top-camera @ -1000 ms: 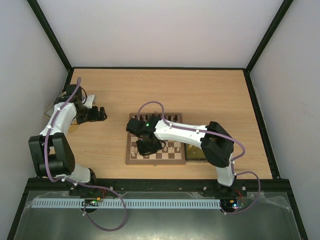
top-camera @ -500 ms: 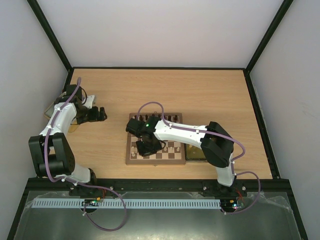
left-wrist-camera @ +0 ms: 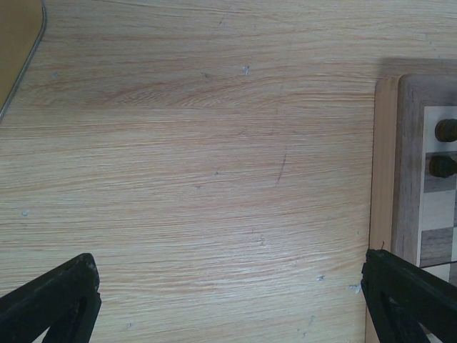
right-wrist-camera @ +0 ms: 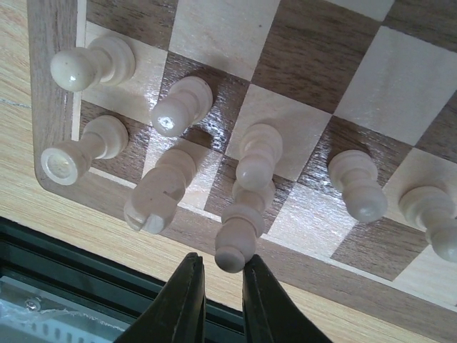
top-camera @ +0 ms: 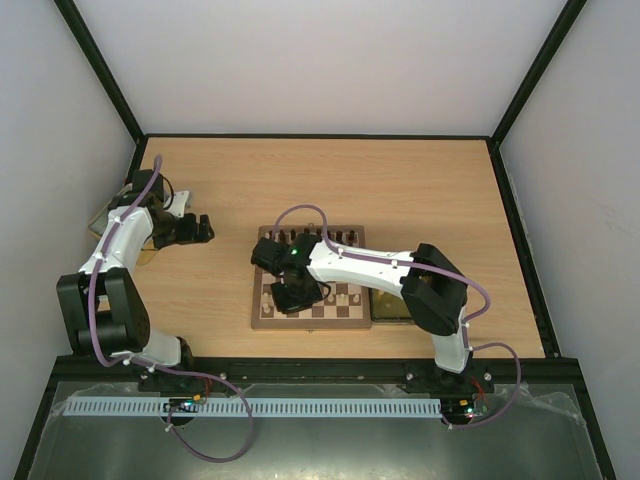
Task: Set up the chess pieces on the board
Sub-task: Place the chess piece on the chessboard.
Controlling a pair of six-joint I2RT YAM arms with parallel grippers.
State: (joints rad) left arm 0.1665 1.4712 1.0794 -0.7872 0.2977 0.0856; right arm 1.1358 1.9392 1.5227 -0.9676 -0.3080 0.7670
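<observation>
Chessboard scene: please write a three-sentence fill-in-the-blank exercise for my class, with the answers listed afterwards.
The left gripper hangs with its jaws wide ____ above bare table. The chess pieces that the right wrist camera sees on the board are all ____, none dark brown. From above, the ____ arm reaches over the board.
Answers: open; cream; right.

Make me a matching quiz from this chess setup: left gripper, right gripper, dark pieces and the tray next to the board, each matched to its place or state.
Things:
1. left gripper
2. right gripper
3. dark pieces
4. tray

Places or states:
A. beside the board's right edge
B. part open at a cream piece in the near row
C. wide open over bare table
D. standing on the board's far rows

Pairs: 1-C, 2-B, 3-D, 4-A
</observation>
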